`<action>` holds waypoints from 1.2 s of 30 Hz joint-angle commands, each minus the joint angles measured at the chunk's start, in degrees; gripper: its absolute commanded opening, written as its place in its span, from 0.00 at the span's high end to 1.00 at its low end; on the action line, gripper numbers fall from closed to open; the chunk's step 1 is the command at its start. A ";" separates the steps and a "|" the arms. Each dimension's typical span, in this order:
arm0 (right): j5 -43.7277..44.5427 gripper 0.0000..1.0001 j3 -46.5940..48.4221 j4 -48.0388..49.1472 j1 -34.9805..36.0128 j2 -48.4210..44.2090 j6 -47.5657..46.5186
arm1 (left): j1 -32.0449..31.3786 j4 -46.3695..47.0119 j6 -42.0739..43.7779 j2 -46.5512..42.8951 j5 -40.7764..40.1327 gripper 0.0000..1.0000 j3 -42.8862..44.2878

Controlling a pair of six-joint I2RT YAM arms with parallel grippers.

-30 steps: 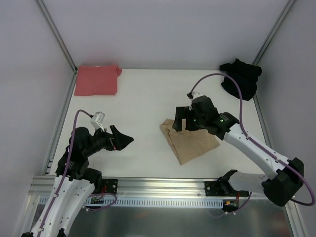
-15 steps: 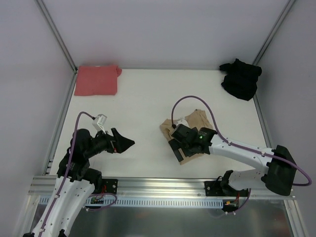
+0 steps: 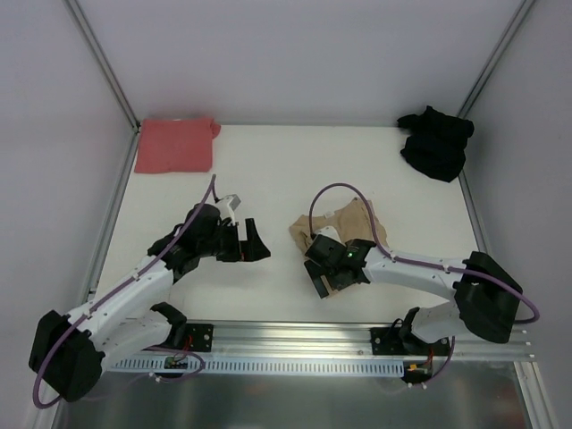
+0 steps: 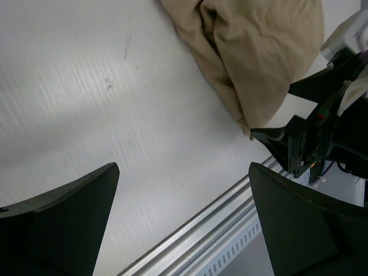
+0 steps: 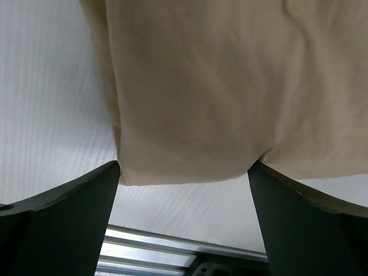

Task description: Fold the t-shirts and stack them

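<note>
The right end effector (image 3: 315,266) hung open over the tan shirt (image 3: 345,223); the left end effector (image 3: 257,241) was open above the surface (image 3: 268,170).

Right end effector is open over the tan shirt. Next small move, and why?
Probably lower the right end effector and close on the near edge of the tan shirt: its jaws stand open just above that edge, holding nothing. The left end effector is open too.

White table (image 3: 268,170) seen from above. A folded salmon-red t-shirt (image 3: 174,145) lies at the far left corner and a crumpled black t-shirt (image 3: 435,141) at the far right. The tan t-shirt (image 3: 356,222) lies centre-right, with the right gripper (image 3: 319,268) over its near corner. The left gripper (image 3: 255,243), jaws apart, points toward it from the left.
</note>
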 commanded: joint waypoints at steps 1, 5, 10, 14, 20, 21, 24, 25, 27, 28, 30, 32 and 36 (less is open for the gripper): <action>-0.88 0.00 0.23 4.41 0.96 0.82 2.63 | -3.04 6.68 -0.06 4.49 -6.34 0.01 4.84; -1.67 0.00 0.67 5.55 1.84 1.97 3.07 | -5.24 11.24 -1.73 7.93 -6.17 0.01 3.27; -3.34 0.00 0.14 8.10 1.84 6.00 2.89 | -6.21 13.10 -2.95 8.46 -6.61 0.01 1.24; -4.84 0.00 -0.74 10.30 1.93 7.85 3.60 | -6.39 12.57 -2.43 9.16 -6.70 0.01 1.50; -5.01 0.02 -1.00 11.44 2.02 9.70 4.21 | -7.18 13.54 -2.60 10.92 -6.79 0.01 1.15; -5.71 0.17 -1.18 11.88 2.11 9.79 4.12 | -7.53 15.45 -2.95 11.36 -6.88 0.01 1.06; -6.33 0.82 -1.44 12.32 2.02 10.32 4.47 | -8.41 17.83 -3.83 13.47 -6.70 0.02 0.71; -6.07 0.83 -1.35 11.97 2.02 10.40 4.82 | -8.58 18.63 -4.10 14.25 -6.09 0.05 0.54; -6.07 0.85 -1.44 12.06 2.11 10.41 4.91 | -8.94 20.39 -5.50 16.98 -4.95 0.16 0.36; -6.07 0.86 -1.53 11.97 2.02 10.32 4.91 | -9.55 21.87 -6.03 18.03 -4.60 0.19 0.45; -6.24 0.87 -1.53 11.88 2.02 9.71 4.91 | -10.51 22.94 -7.34 21.11 -5.12 0.22 0.80; -6.07 0.88 -1.35 11.45 2.02 9.00 5.00 | -11.83 25.66 -8.58 23.65 -5.82 0.22 0.62; -6.51 0.88 -0.30 10.13 2.11 6.11 5.00 | -14.65 29.35 -12.00 27.44 -8.45 0.16 1.58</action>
